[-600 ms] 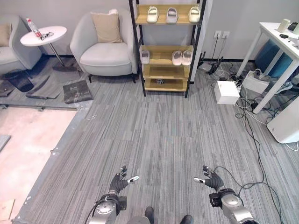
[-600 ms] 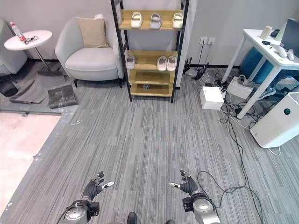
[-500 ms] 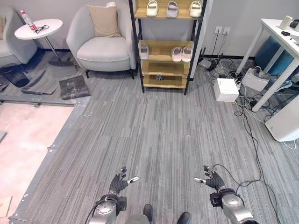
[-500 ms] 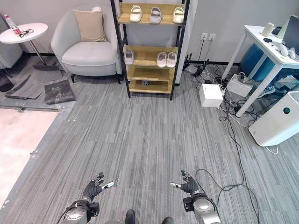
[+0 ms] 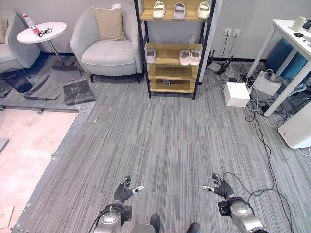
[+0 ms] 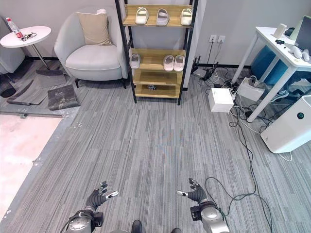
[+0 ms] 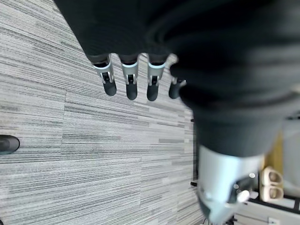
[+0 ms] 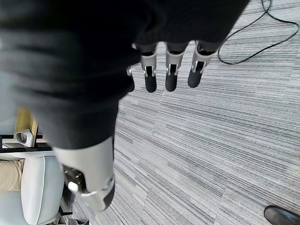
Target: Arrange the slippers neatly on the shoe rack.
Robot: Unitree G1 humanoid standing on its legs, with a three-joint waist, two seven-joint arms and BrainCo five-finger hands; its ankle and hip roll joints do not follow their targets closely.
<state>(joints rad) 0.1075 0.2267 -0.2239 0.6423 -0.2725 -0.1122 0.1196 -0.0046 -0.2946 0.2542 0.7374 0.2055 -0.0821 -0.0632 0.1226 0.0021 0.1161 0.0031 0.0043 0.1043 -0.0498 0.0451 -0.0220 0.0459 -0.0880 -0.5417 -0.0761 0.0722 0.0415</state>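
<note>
The wooden shoe rack point(image 5: 167, 61) with black posts stands against the far wall. Three pale slippers lie spaced on its top shelf: point(image 5: 159, 9), point(image 5: 179, 9), point(image 5: 203, 9). On the middle shelf a single slipper point(image 5: 150, 56) lies at the left and a pair point(image 5: 189, 57) side by side at the right. My left hand point(image 5: 124, 191) and right hand point(image 5: 221, 187) hang low over the grey carpet, far from the rack. Both are open and hold nothing. Their straight fingers point(image 7: 129, 86) point(image 8: 171, 77) show above bare carpet.
A grey armchair point(image 5: 109, 53) with a beige cushion stands left of the rack, a round side table point(image 5: 41, 31) further left. A white box point(image 5: 236, 93), tangled cables point(image 5: 257, 109), a white desk point(image 5: 291, 36) and a white appliance point(image 5: 297, 128) crowd the right. A dark mat point(image 5: 77, 92) lies back left.
The camera has shifted a little, so the whole scene sits slightly differently. Both hands stay open and empty in the same pose; the slippers have not moved.
</note>
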